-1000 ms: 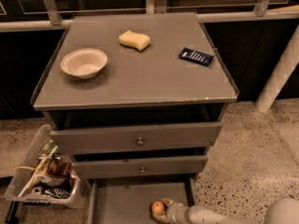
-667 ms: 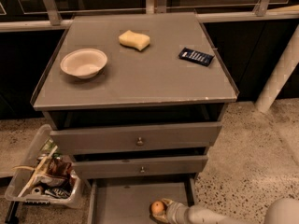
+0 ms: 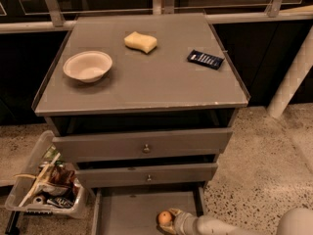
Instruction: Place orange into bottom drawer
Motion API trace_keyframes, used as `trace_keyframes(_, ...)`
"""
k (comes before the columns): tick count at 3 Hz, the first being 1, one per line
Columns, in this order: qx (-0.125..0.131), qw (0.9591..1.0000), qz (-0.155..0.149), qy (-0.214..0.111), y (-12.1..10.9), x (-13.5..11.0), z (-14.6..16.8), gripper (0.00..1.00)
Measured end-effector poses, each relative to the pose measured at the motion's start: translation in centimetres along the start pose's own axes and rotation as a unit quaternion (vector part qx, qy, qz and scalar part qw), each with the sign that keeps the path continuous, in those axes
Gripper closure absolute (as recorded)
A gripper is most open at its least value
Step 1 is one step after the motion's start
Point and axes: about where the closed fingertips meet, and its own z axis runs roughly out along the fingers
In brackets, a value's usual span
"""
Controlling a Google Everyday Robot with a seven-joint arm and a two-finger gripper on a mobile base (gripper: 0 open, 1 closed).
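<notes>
A speckled stone floor (image 3: 264, 155) surrounds a grey cabinet (image 3: 142, 82) in the middle of the frame. The bottom drawer (image 3: 132, 210) stands pulled out at the lower centre, its front end cut off by the frame's lower edge. The gripper (image 3: 169, 221) reaches in from the lower right, its arm largely out of frame, and lets go of the orange (image 3: 164, 217) over the drawer's right half, near the right wall. The left half of the floor lies bare. The two upper drawers (image 3: 142, 146) overhang the tray's back, shadowing it. A clear bin (image 3: 36, 155) of jumbled, unreadable items sits just beside the drawer at lower left. On top rest a white bowl (image 3: 87, 65), a sponge (image 3: 141, 41) and a dark packet (image 3: 205, 59).
</notes>
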Motion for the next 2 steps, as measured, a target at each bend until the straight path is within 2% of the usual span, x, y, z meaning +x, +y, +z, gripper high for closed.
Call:
trace_keyframes(1,0.000,1.0000,0.000,0.000,0.00,0.00,0.00,0.00)
trace_keyframes(2,0.000,1.0000,0.000,0.000,0.00,0.00,0.00,0.00)
